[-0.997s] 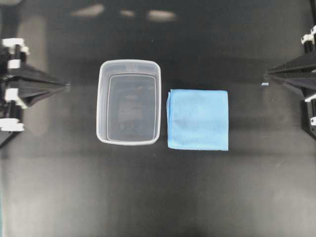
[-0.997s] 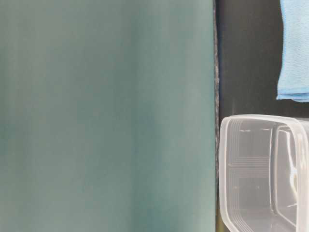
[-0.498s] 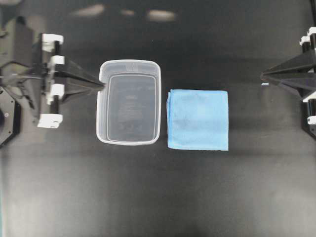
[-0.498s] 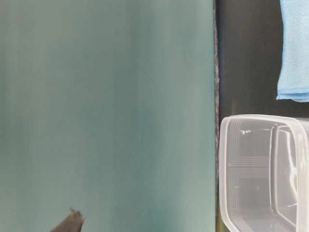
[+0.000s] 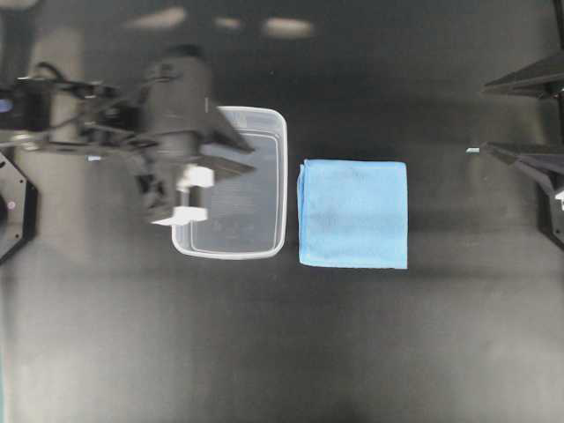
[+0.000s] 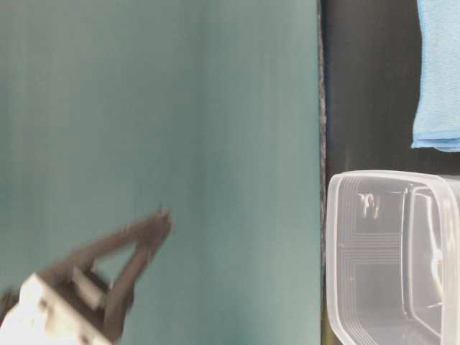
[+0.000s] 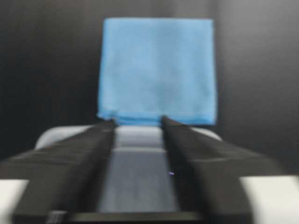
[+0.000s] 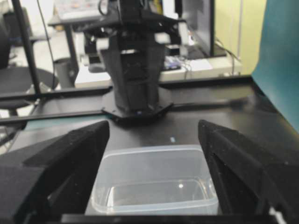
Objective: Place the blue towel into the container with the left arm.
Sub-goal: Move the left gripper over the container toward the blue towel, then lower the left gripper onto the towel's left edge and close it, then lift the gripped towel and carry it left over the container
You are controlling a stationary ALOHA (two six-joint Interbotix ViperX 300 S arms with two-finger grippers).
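Observation:
The blue towel (image 5: 353, 213) lies folded flat on the black table, just right of the clear container (image 5: 273, 189). My left gripper (image 5: 251, 159), blurred by motion, hangs over the left half of the container, open a little and empty, pointing at the towel. In the left wrist view the towel (image 7: 156, 70) lies ahead of the fingers, the container rim (image 7: 138, 133) shows between them, and the gripper (image 7: 138, 122) holds nothing. My right gripper (image 5: 483, 119) is wide open at the right edge, away from the towel. It frames the container (image 8: 154, 182) in its own view (image 8: 153, 126).
A teal wall (image 6: 158, 144) fills the left of the table-level view, with the left gripper (image 6: 154, 230) blurred in front of it. The container (image 6: 388, 259) and towel edge (image 6: 438, 72) show at its right. The left arm's base (image 8: 135, 70) stands beyond the container.
My left arm has swung right, from the table's left edge to above the container. My right gripper's fingers have spread from nearly together to wide apart. Towel and container have not moved.

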